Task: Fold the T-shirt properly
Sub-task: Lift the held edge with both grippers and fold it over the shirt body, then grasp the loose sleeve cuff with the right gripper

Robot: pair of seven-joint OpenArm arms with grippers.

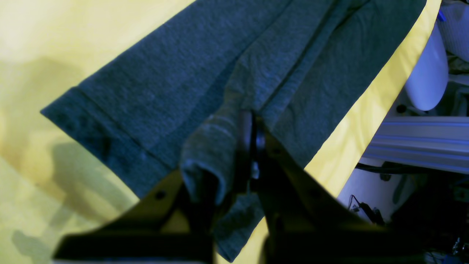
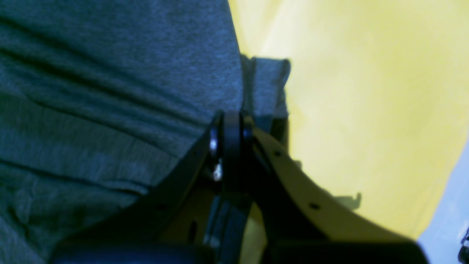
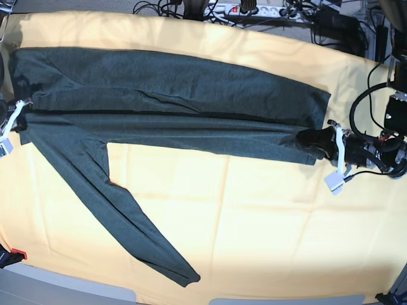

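Across the yellow tablecloth (image 3: pixel 267 210), both grippers, left gripper (image 1: pixel 253 121) and right gripper (image 2: pixel 231 121), clamp the dark green-grey heathered knit T-shirt (image 3: pixel 172 101) at opposite ends, mid lengthwise fold; next, tuck in the trailing sleeve (image 3: pixel 127 216).

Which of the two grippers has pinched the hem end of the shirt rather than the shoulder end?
The left gripper, on the base view's right, is shut on the T-shirt at its stitched hem; the right gripper grips the opposite end.

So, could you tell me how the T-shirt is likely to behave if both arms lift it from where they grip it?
The T-shirt will probably sag in the middle, since it lies limp and creased between the left gripper and right gripper. The loose sleeve on the yellow table cover would likely dangle and drag. The knit looks grippy, so slipping seems unlikely.
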